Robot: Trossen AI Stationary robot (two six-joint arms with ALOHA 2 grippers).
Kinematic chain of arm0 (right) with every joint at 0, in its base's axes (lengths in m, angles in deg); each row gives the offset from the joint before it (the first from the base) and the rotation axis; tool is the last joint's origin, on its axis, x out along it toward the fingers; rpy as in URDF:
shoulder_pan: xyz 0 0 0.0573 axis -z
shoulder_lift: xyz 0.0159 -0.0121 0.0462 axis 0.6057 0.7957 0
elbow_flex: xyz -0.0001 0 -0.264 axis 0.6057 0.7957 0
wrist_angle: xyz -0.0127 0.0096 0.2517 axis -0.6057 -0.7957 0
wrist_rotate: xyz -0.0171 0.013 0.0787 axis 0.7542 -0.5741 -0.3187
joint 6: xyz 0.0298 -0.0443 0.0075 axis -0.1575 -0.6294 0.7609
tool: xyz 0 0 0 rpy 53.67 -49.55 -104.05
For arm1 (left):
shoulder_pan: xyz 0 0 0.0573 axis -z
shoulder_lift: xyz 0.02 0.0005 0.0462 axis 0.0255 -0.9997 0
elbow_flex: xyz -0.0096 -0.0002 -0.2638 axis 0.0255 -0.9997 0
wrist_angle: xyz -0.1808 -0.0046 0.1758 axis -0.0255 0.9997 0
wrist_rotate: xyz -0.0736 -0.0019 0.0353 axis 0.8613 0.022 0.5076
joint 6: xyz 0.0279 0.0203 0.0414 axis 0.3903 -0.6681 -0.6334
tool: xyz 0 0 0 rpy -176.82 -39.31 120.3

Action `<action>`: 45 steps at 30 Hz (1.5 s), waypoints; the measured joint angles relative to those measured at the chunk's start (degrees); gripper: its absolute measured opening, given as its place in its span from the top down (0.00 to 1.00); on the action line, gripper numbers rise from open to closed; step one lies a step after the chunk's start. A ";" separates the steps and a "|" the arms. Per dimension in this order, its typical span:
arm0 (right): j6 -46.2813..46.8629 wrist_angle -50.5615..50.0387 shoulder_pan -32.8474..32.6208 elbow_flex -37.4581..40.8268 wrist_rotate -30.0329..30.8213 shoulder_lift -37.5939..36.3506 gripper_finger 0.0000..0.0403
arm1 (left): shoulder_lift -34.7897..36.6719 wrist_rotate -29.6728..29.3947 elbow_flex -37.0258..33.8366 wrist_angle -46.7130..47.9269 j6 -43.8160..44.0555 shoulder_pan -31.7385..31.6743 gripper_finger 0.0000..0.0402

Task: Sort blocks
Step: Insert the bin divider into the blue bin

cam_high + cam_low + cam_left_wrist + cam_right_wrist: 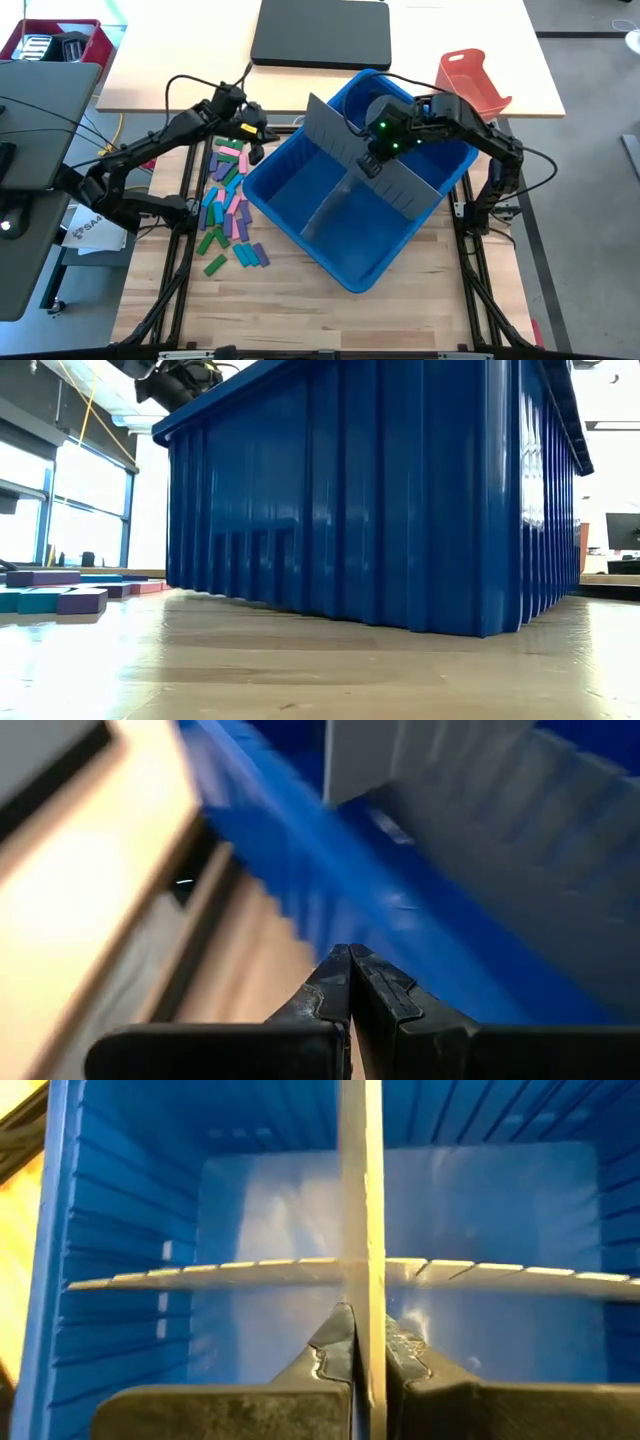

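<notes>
The blocks (pixel 228 195), green, pink, purple and blue, lie in a loose pile on the wooden table left of a big blue bin (pixel 262 190); a few show in the low view (pixel 60 595). My left gripper (pixel 255 140) hangs shut and holding nothing above the pile's far end, beside the bin's left rim (pixel 300 870). My right gripper (pixel 372 163) is over the bin's middle, shut on a grey slotted divider sheet (pixel 400 180) that stands slanted in the bin. A second grey sheet (pixel 200 1270) crosses it. My right gripper pinches the grey divider sheet's upper edge (pixel 362 1295) between its two fingers. The fingers come from above, slanting down into the bin, and the sheet runs on edge away from them. Its lower part stays inside the bin.
An orange-red tray (pixel 470 80) and a closed black laptop (pixel 320 30) lie on the light table beyond the bin. A red box (pixel 50 40) sits at the far left. Bare wooden table lies near the bin's front corner.
</notes>
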 joint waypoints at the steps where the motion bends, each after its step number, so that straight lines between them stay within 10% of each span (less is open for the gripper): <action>1: -0.05 0.01 0.00 0.02 -0.52 0.06 1.00 | 0.00 1.75 0.00 0.41 0.00 0.32 1.00; 16: -1.20 0.06 0.42 0.09 -1.00 -3.89 1.00 | 0.48 7.88 0.12 8.74 -0.17 10.22 1.00; 45: -4.44 0.20 -5.01 0.09 -1.17 -5.05 1.00 | -1.33 4.37 0.00 -33.91 -0.99 6.66 0.94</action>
